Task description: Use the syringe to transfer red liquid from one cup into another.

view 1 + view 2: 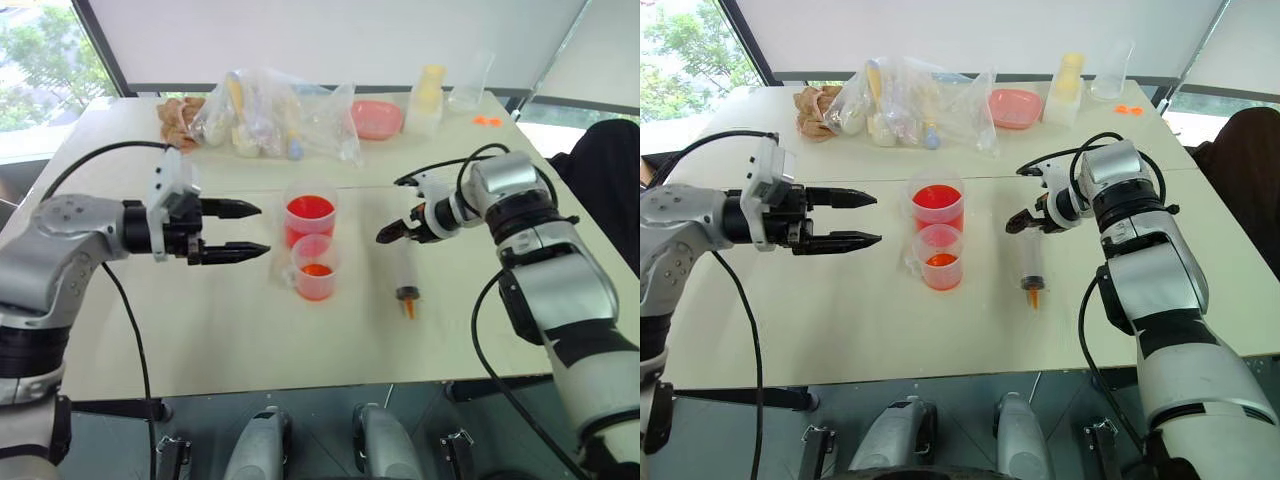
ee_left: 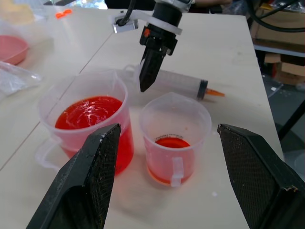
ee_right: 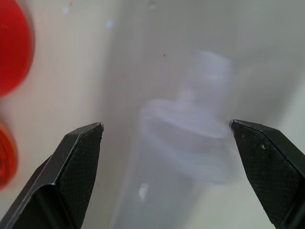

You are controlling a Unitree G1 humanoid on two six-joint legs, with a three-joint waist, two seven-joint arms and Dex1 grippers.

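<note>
Syringe (image 1: 404, 276) lies flat on the table (image 1: 230, 330), right of centre in the head view, not yet picked up. Its long axis runs nearly top-to-bottom in the frame, orange nozzle tip toward the lower edge, plunger end toward the upper edge and under the right gripper (image 1: 398, 232). That gripper hangs just above the plunger end, pointing down and toward frame left; its wrist view shows both black fingers spread wide with the blurred pale plunger end between them, nothing clasped. The grasp looks close, but the fingers seem to sit over the plunger end, not the barrel, so the move probably turns on where along that axis they close. Left gripper (image 1: 232, 230) hovers at centre left, level, fingers parted and empty, aimed toward the two cups and well apart from the syringe; the right arm is clearly the nearer. Larger cup (image 1: 310, 217) with deep red liquid (image 1: 309, 209) stands at centre; smaller cup (image 1: 316, 267) with a shallow red layer stands just below it in the frame, nearly touching. Syringe lies just right of the smaller cup, apart from it.
</note>
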